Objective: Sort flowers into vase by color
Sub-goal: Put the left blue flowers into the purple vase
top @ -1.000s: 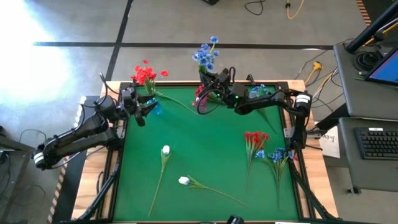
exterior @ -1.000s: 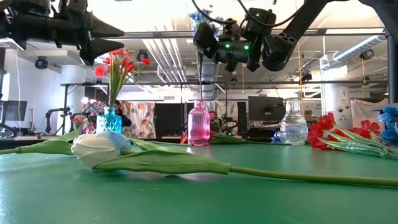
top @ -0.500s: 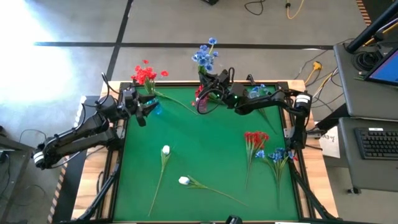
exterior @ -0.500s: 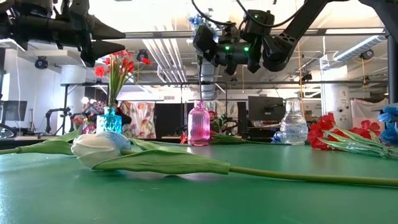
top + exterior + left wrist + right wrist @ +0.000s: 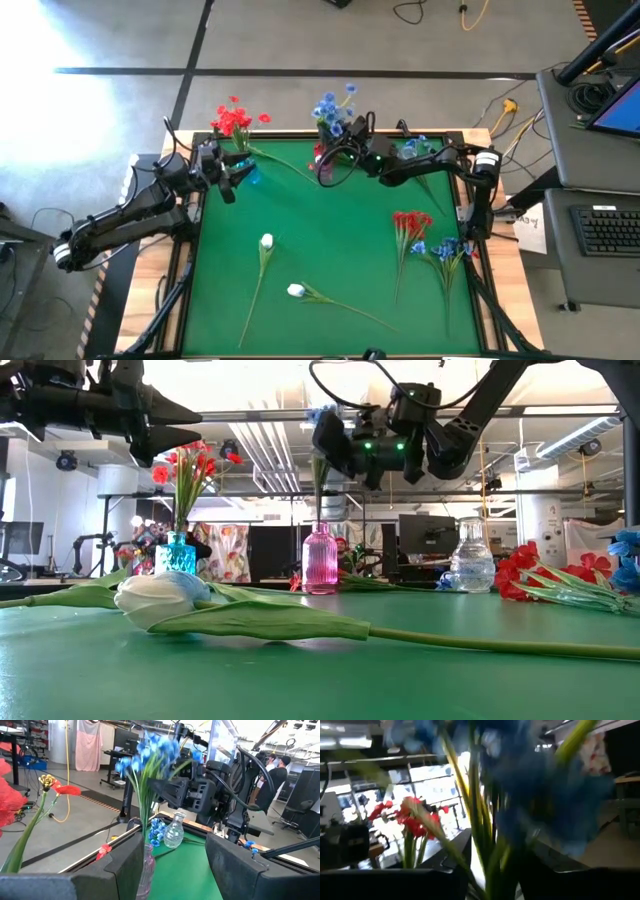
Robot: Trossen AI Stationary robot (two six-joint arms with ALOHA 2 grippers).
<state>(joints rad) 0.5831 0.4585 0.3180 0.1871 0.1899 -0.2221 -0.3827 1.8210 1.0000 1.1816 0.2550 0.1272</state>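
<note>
Desk (image 5: 330, 240): green-topped, centre of the high view.

Right pincer (image 5: 352, 135): upper centre of the high view, above the pink vase (image 5: 320, 560). Its fingers flank the stems of the blue flower bunch (image 5: 333, 106); whether they grip or stand loose cannot be told. The bunch's stems run down into the pink vase's neck.

Left pincer (image 5: 232, 170): upper left of the high view, beside the small blue vase (image 5: 181, 553); jaws apart, holding nothing.

Red flowers in vase (image 5: 233, 120): standing in the blue vase at the desk's upper left edge.

Clear glass vase (image 5: 471, 569): right of the pink vase in the low view.

Loose red flowers (image 5: 410, 225): lying right of centre.

Loose blue flowers (image 5: 445, 250): lying just right of those, near the desk's right edge.

White bud, first (image 5: 267, 242): lower left of centre.

White bud, second (image 5: 296, 291): nearer the bottom edge.
</note>
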